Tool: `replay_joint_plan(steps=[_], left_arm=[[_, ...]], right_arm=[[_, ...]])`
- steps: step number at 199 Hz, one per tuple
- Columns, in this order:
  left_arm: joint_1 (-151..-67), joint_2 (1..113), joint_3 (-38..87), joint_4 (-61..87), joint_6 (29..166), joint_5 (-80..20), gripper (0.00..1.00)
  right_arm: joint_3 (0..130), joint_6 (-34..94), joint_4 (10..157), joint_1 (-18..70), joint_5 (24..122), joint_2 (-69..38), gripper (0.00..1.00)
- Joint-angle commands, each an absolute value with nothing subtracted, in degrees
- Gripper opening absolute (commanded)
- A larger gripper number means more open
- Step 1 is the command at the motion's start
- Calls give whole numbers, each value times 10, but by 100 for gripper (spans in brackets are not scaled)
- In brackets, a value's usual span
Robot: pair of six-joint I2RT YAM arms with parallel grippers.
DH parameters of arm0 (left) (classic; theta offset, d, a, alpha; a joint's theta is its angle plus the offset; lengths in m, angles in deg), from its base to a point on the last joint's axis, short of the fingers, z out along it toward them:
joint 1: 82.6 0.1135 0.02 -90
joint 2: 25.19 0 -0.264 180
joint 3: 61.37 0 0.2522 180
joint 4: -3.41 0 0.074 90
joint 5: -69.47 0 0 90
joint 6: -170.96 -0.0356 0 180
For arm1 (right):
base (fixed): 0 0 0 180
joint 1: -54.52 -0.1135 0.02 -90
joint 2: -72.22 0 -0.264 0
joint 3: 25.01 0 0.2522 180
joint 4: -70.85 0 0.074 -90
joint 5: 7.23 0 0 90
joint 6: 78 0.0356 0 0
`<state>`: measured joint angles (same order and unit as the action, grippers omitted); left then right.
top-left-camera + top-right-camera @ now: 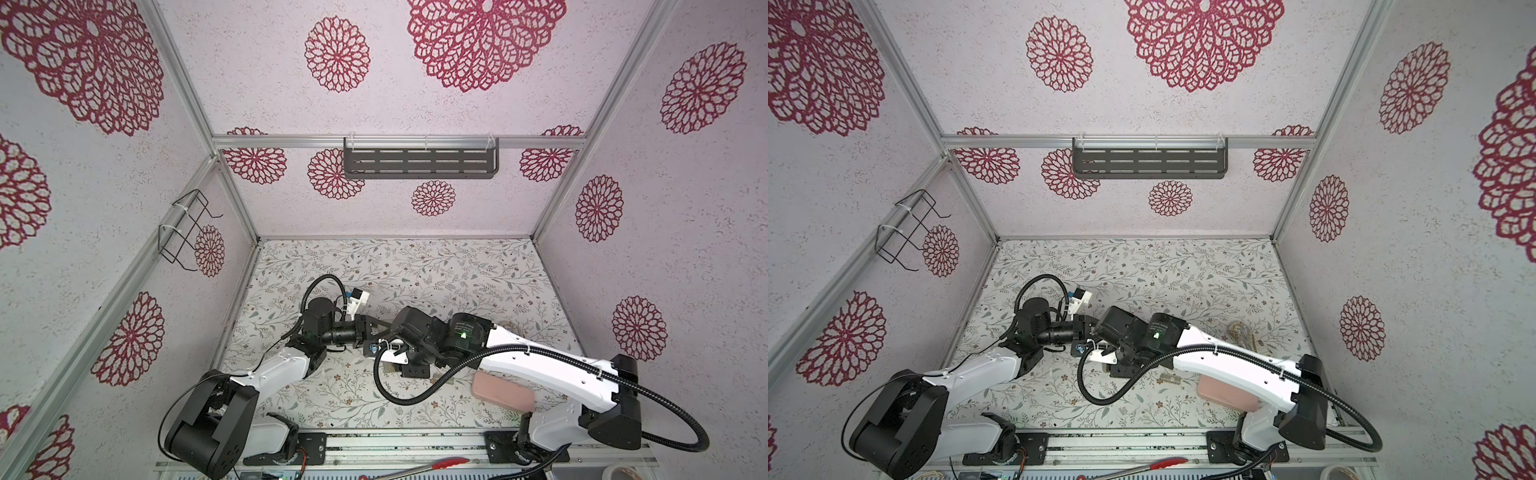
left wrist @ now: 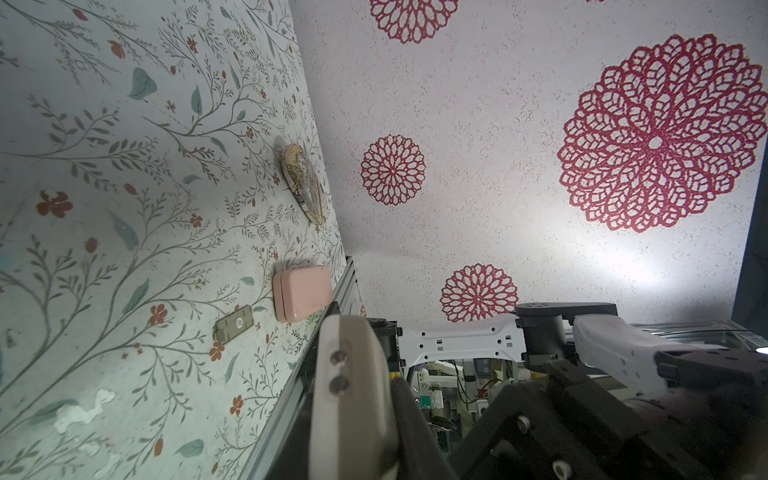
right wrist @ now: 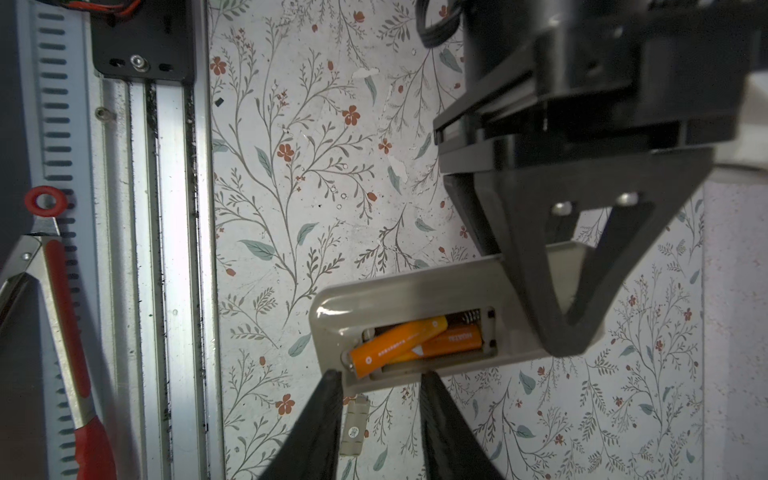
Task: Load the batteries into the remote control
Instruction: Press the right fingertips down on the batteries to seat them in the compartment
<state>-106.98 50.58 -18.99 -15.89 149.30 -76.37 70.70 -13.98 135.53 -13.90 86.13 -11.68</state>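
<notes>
- Where your left claw clamps shut across the remote control, the remote's long axis lies crosswise to those jaws. Its free end sticks out to one side of that claw. The plain back and the open battery bay face the right wrist camera.
- That long axis lies crosswise to your right claw. The remote's long edge beside the bay meets the fingertips, one at the free corner and the other level with the bay's middle.
- Your right claw stands partly open, with nothing gripped between its jaws.
- The batteries are both in the bay, just beyond the right claw's tips.
- The lower battery lies flat along the remote's axis.
- The upper battery crosses it at a slant, one end riding up on the bay's end wall at the remote's free end. That end is close to one right fingertip, but you cannot tell whether they touch.
- A small greyish-beige plate lies on the table underneath, just beside a right finger.
- In both top views the arms' wrists cover the claw tips, the bay and the batteries.
- In the right wrist view the left claw hides part of the remote near its far end.
</notes>
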Motion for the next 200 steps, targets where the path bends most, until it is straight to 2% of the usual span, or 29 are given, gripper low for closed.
replay_joint_plan(steps=[1, 62, 160, 200], left_arm=[[-1072, 503, -180, -169, 1489, -767, 0], [-1072, 500, -182, -172, 1492, -766, 0], [-1073, 503, -184, -177, 1493, -765, 0], [-1073, 503, -185, -177, 1494, -765, 0]], right_arm=[[720, -150, 1352, -142, 877, -115, 34], [714, -153, 1342, -141, 885, -119, 31], [709, -156, 1343, -141, 877, -111, 31], [712, -148, 1346, -141, 853, -102, 34]])
